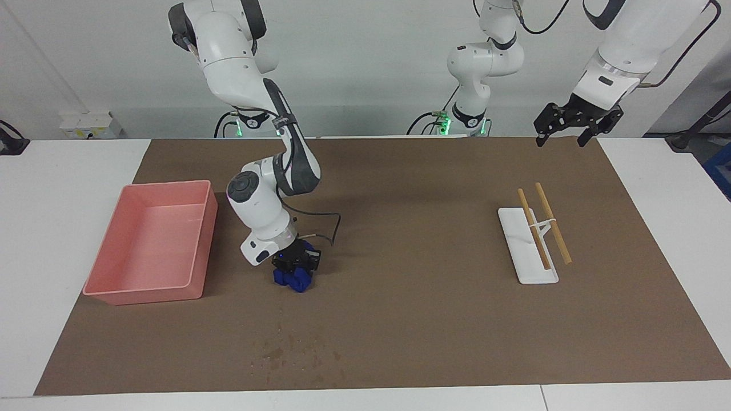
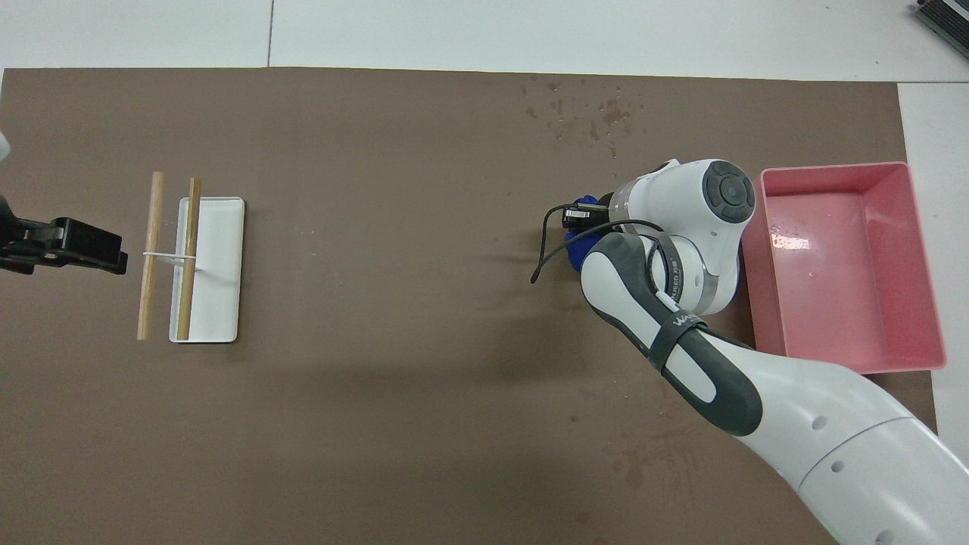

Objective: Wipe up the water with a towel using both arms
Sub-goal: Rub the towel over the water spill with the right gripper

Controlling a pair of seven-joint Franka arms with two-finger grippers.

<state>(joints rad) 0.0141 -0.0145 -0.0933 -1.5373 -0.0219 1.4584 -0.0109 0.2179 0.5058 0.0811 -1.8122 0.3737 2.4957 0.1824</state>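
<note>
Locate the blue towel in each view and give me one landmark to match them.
Facing view: the towel is bunched under the shut right gripper, on the brown mat beside the pink tray, at that picture's lower left of centre.
Overhead view: the towel peeks out by the right gripper, right of centre.
Shared landmark: the pink tray.

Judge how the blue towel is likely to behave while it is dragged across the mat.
The towel is bunched into wrinkled folds under the right tool, so it is probably soft and floppy, not stiff. Its small size suggests it is light. Dragged on the brown mat, it would likely crumple or trail rather than slide flat. The left tool hangs open, away from it.
</note>
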